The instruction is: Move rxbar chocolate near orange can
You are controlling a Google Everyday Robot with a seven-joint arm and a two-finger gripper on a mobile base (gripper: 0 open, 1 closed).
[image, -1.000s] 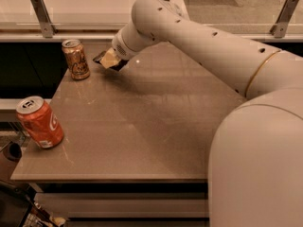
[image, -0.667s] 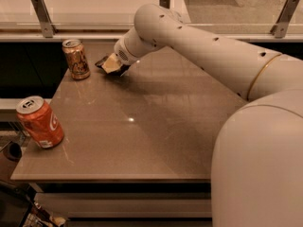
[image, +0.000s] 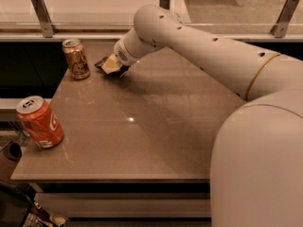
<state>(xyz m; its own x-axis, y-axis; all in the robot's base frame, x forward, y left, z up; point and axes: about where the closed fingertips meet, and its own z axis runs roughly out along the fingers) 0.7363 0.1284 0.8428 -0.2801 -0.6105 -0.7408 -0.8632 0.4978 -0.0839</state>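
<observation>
Gripper low over counter near far edge, fingers opening at chocolate bar, just beside orange can; red can at side edge, well apart.

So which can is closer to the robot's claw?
The golden-orange can, beside the gripper at the back; the red can stands apart at the front edge.

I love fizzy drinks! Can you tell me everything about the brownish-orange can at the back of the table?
The orange can is a slim drink can, golden-tan and metal by the look of it, with a dark emblem on its side and a shiny silver top. It stands upright near the far left corner of the table in the camera view, resting only on the tabletop. The gripper is just to its right in the picture, low over the table and not touching the can.
</observation>
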